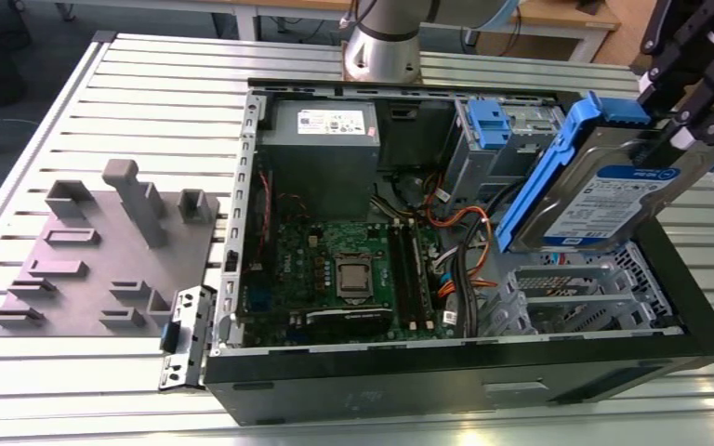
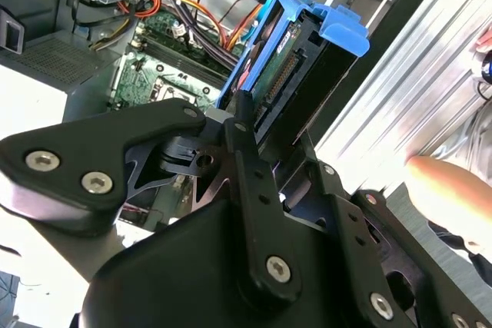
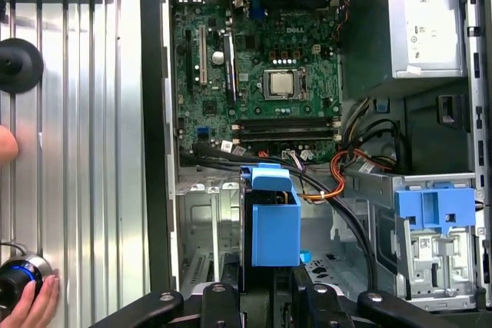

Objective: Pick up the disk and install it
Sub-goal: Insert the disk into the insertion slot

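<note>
Disk: silver, white-and-blue label, blue rails, tilted, clamped in tool.

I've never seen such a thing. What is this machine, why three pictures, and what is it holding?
It is a robot arm ending in a black gripper, a clamp with fingers. The exterior view comes from a camera off the arm; both wrist views come from cameras riding on the arm. On the slatted metal table lies an open computer case, its green motherboard showing; on the exterior view's left of it sits a grey plate with blocks. The gripper is shut on the disk, a silver hard drive in blue rails, held tilted above the case.
</note>
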`<action>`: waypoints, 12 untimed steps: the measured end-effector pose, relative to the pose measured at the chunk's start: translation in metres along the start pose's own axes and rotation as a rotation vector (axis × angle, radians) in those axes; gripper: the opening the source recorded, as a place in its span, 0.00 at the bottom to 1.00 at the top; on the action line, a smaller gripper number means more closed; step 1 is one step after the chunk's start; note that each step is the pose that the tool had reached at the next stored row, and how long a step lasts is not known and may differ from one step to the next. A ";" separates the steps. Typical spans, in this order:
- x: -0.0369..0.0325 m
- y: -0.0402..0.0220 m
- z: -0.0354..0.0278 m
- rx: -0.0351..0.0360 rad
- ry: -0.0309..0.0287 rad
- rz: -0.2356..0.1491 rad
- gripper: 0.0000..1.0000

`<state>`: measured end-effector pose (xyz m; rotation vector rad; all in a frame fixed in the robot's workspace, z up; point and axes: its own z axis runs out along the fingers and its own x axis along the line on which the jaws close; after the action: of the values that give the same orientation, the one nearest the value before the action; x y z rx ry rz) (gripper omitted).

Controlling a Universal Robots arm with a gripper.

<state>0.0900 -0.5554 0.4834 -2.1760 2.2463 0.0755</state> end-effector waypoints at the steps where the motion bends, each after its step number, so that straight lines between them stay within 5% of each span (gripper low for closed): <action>1: 0.0000 -0.0001 0.0000 0.0000 0.0000 0.000 0.35; 12: 0.0001 -0.0004 0.0000 0.0000 0.0000 0.000 0.35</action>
<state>0.0904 -0.5555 0.4834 -2.1759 2.2463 0.0755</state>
